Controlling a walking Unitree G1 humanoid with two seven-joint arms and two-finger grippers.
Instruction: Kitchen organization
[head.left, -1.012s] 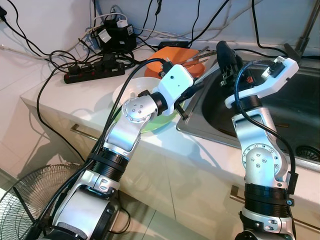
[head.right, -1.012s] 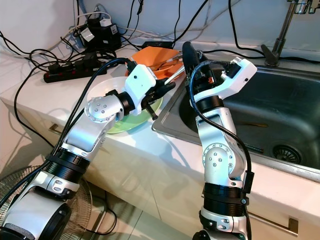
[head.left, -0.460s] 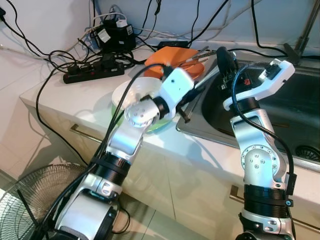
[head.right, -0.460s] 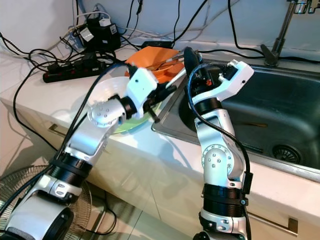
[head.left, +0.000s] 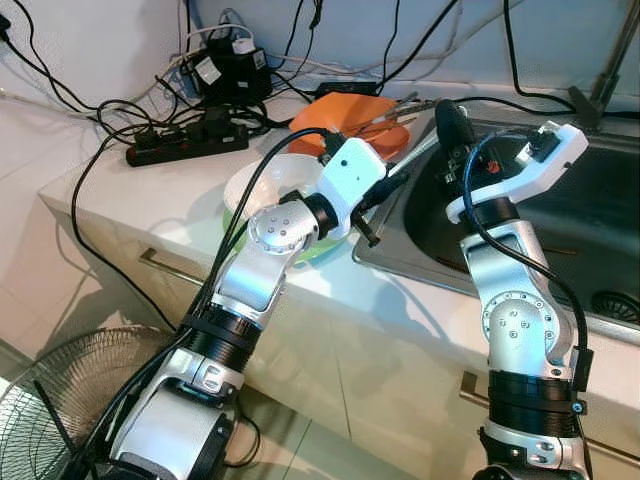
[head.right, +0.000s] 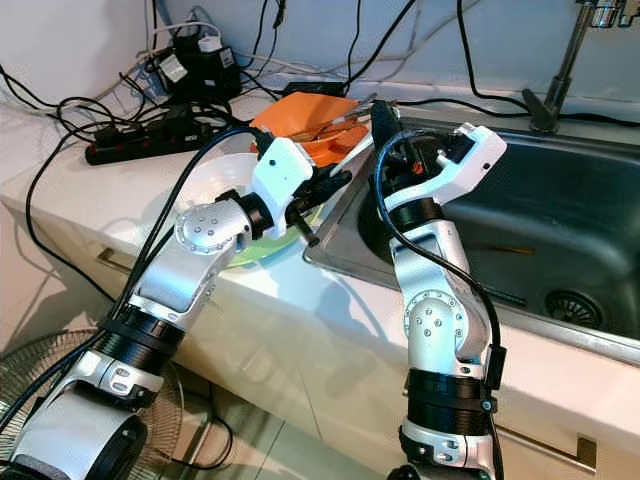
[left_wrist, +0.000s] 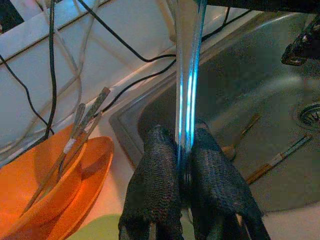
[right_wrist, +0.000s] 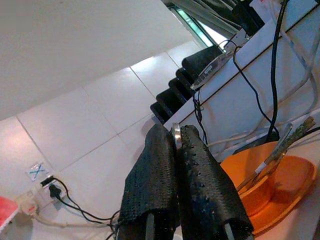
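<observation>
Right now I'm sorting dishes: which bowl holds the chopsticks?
The orange bowl behind the sink's left corner; chopsticks lean inside it. The white bowl on the green plate nearer the counter edge doesn't.

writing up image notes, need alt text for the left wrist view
The left gripper is shut on a shiny metal utensil handle that runs up over a steel sink. Orange bowls holding chopsticks sit beside the sink.

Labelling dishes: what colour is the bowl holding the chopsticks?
Orange bowl; clearest in the right eye view.
</observation>
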